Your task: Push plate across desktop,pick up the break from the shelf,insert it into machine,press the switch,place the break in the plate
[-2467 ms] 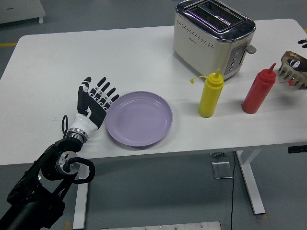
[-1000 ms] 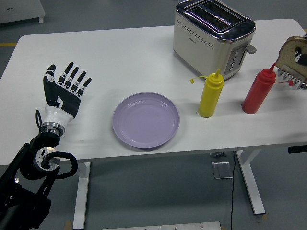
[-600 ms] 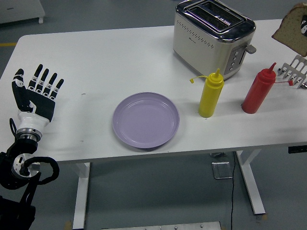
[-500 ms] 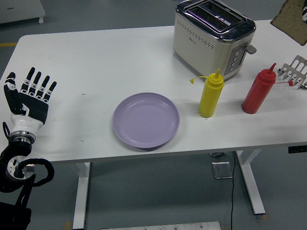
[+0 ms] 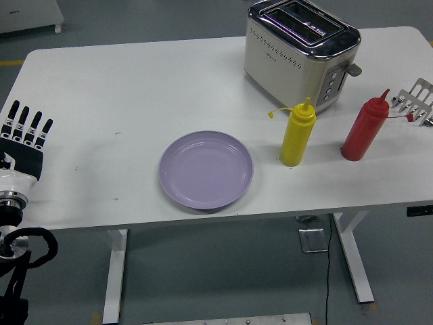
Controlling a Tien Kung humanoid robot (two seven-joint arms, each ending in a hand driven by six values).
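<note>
White table is carrying the purple plate near its front edge, my left hand is resting spread at the left edge — the bread is not visible, so I am planning to aim it straight into the toaster slot.

The robot's black and white left hand with five fingers is showing at the far left edge of the picture. Its fingers are pointing straight up, side by side and a little apart, and they are holding nothing. The fingers are black with small white spots on them. The thumb cannot be seen well at the edge. Below the hand, a white round wrist is joining a black arm, which is going down into the lower left corner. The right hand is not showing anywhere in the picture.
</note>
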